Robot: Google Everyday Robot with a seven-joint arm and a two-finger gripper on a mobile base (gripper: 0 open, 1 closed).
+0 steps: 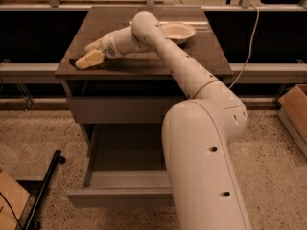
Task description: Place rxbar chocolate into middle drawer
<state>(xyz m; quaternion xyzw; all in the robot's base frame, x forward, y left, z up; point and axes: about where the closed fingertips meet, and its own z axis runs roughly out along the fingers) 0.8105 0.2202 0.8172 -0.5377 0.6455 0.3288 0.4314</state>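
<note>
Camera view: my gripper sits low over the front left corner of the table, in the upper left of the frame. The arm reaches to it from the big white body in the lower right.

The rxbar chocolate is at that same corner, on the tabletop near the left edge. I see only a small dark end of it poking out to the left of the gripper. The rest is covered, so I read its long axis only loosely: it seems to run left to right along the line of the gripper, with the visible end pointing at the left edge of the frame. I cannot make out any lettering.

I cannot tell how far the gripper is open, nor whether it has hold of the bar or merely rests against it.

The white bowl stands well apart from the bar, toward the back of the table, behind the arm.

Below, the upper drawer front is flush and closed. The middle drawer is pulled out in the lower centre, and its right part is hidden behind the robot's body.
</note>
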